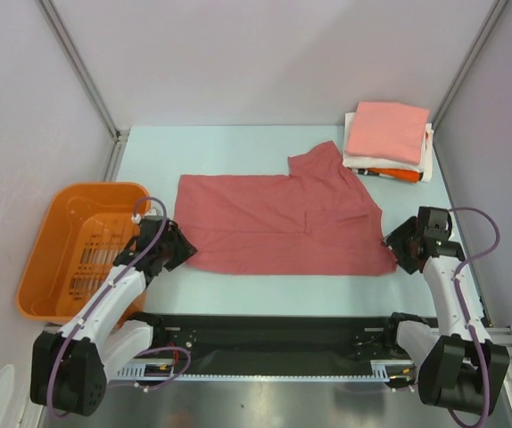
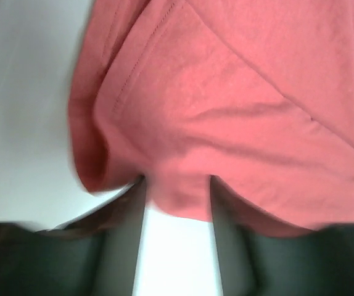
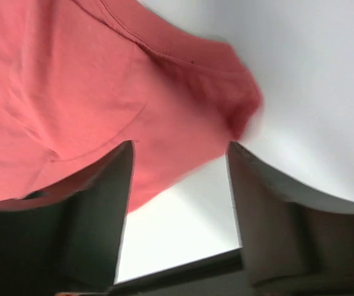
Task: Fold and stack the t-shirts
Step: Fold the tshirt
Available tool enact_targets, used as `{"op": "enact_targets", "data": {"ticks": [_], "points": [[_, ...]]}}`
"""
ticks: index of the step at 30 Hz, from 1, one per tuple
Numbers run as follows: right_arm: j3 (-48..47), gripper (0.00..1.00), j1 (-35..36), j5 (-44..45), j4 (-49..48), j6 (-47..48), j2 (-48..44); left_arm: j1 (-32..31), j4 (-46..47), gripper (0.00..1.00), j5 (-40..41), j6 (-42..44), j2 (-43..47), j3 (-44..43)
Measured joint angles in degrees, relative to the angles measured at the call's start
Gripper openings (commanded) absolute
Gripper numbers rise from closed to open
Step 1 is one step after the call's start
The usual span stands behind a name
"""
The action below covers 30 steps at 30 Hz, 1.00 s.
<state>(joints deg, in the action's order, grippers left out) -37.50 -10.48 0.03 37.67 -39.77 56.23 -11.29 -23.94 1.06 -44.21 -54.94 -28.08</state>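
The dusty-red t-shirt (image 1: 278,223) lies spread on the pale table, with its near side folded over. My left gripper (image 1: 180,251) is at its near left corner. In the left wrist view the gripper (image 2: 177,182) is open and the shirt's hem (image 2: 177,203) lies between the two fingers. My right gripper (image 1: 397,245) is at the near right corner. In the right wrist view it (image 3: 180,148) is open wide, with the shirt's corner (image 3: 183,123) between the fingers. A stack of folded tees (image 1: 387,141), salmon-pink on top with white and orange below, sits at the back right.
An orange plastic basket (image 1: 46,267) stands off the table's left edge beside my left arm. Grey walls with metal posts enclose the back and sides. A black rail (image 1: 274,334) runs along the near edge between the arm bases.
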Motion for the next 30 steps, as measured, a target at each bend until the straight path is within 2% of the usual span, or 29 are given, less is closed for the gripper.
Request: {"op": "enact_targets", "data": {"ticks": [1, 2, 6, 10, 12, 18, 25, 30], "points": [[0.4, 0.75, 0.0, 0.2, 0.1, 0.0, -0.8, 0.0, -0.7, 0.57, -0.4, 0.1, 0.6, 0.0], [0.6, 0.76, -0.1, 0.3, 0.2, 0.1, -1.5, 0.0, -1.7, 0.65, -0.9, -0.2, 1.6, 0.0], [0.6, 0.77, -0.1, 0.5, 0.2, 0.8, -1.9, -0.1, -6.6, 0.77, -1.8, -0.2, 4.1, -1.5], [-0.2, 0.78, 0.4, -0.6, 0.3, 1.9, -1.9, -0.2, -10.0, 0.77, -0.6, 2.0, 2.4, -9.1], [-0.6, 0.82, 1.4, -0.8, 0.2, 2.2, -2.2, -0.2, -9.9, 0.76, 0.7, 3.7, -1.0, -14.5], [-1.2, 0.86, 6.8, -1.6, -0.3, 2.6, -3.2, -0.2, -7.2, 0.72, 3.1, 6.6, -20.4, -33.1], [-2.1, 0.87, 8.9, -2.6, 0.1, 4.4, -3.9, 1.3, -9.8, 0.73, 6.1, 11.8, -49.2, -57.7], [-1.4, 0.88, 9.3, -3.9, 0.1, 4.3, -11.0, 4.8, -12.4, 0.7, 7.7, 16.1, -64.0, -71.1]]}}
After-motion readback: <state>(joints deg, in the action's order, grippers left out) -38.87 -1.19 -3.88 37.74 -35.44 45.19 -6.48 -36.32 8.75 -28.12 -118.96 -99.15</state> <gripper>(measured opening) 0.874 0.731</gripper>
